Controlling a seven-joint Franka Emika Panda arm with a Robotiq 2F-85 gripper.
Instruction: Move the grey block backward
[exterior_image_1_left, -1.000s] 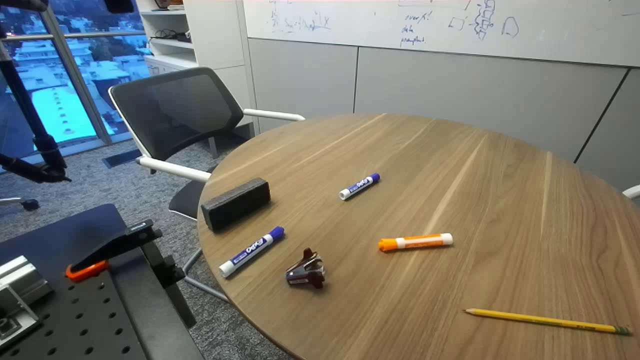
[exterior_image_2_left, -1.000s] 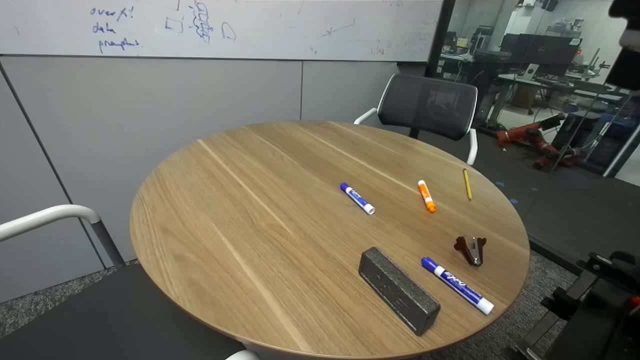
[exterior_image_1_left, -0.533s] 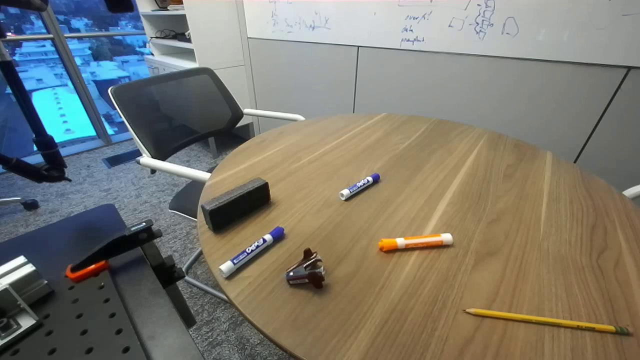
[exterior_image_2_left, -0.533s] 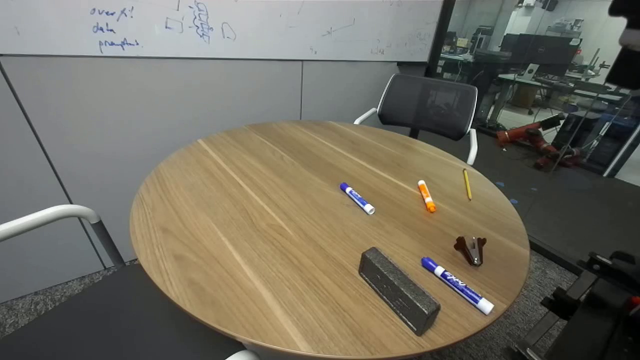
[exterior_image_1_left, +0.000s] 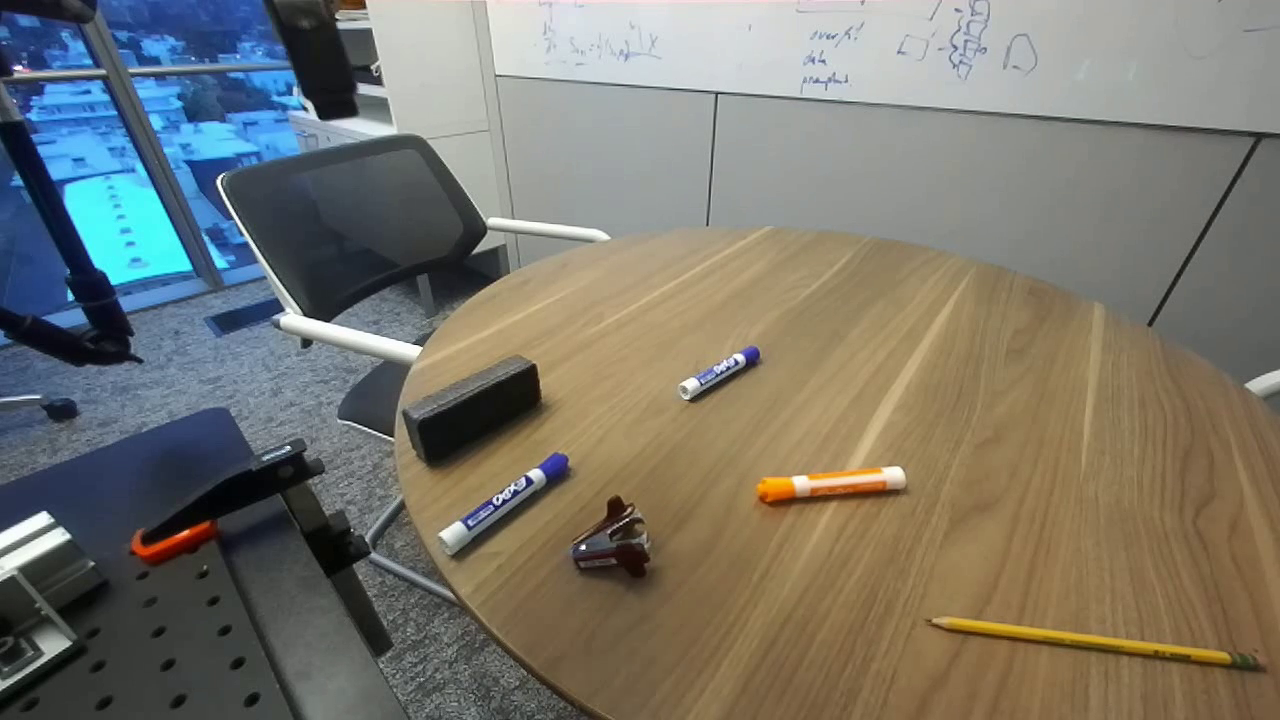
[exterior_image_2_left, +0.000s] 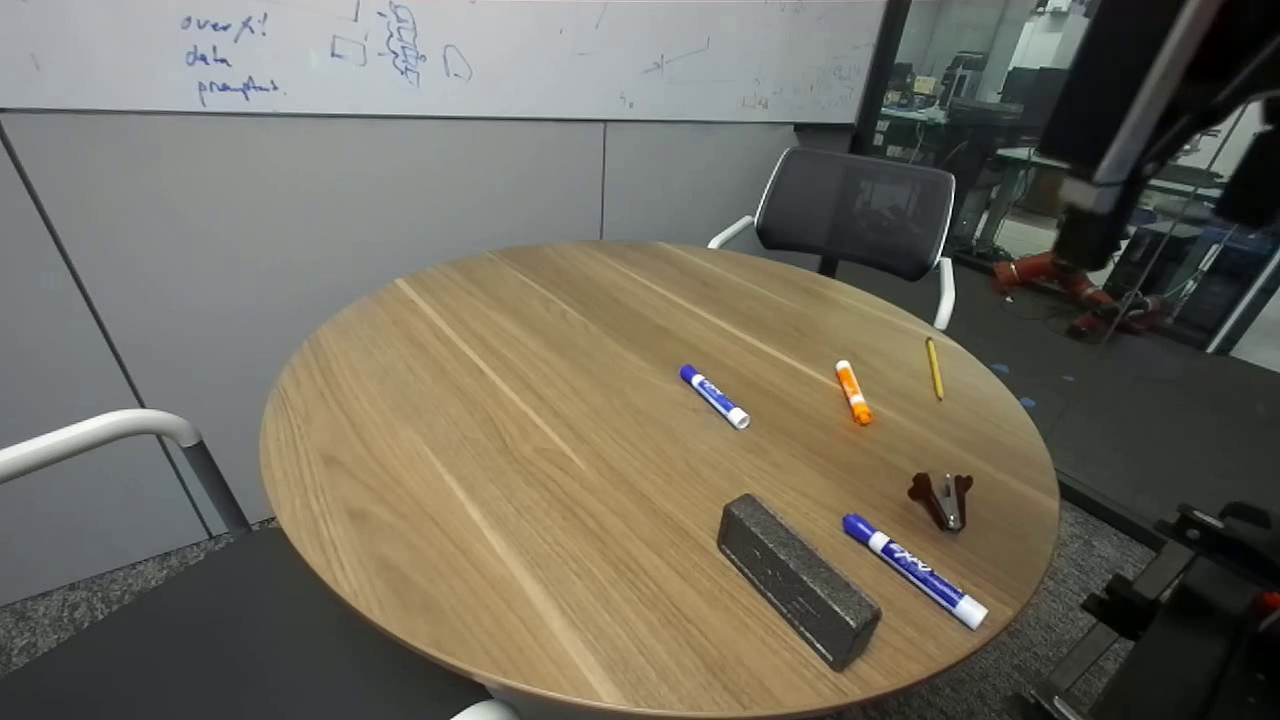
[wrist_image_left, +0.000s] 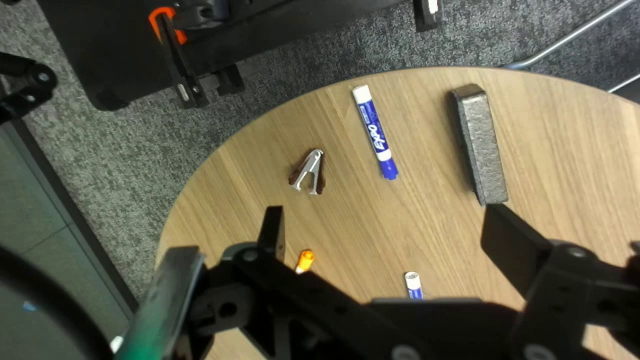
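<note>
Past the nearer blue marker (wrist_image_left: 376, 132) from the staple remover (wrist_image_left: 309, 172), the wrist view shows me the grey block (wrist_image_left: 484, 145) lying on the round table (wrist_image_left: 435, 235). My gripper (wrist_image_left: 385, 222) hangs above with its fingers spread wide and nothing held. They would close roughly across the block's short side, so I judge a slight twist is enough. I should shift away from the staple remover until that marker is outside both fingers, and only then go down, pinching the block at mid-length.

In an exterior view, the pencil (exterior_image_1_left: 1095, 642) lies on the opposite side of the staple remover from the block, so I expect no trouble from it; a dark piece of the robot (exterior_image_1_left: 318, 60) shows high up, but I can't read the fingers there.

In an exterior view, the orange marker (exterior_image_2_left: 852, 393) lies apart from the staple remover, also clear of my path. The gap between block and blue marker looks enough for one finger. The block is close to the table's rim, so I'd carry it slowly; which way counts as backward isn't plain to me.
</note>
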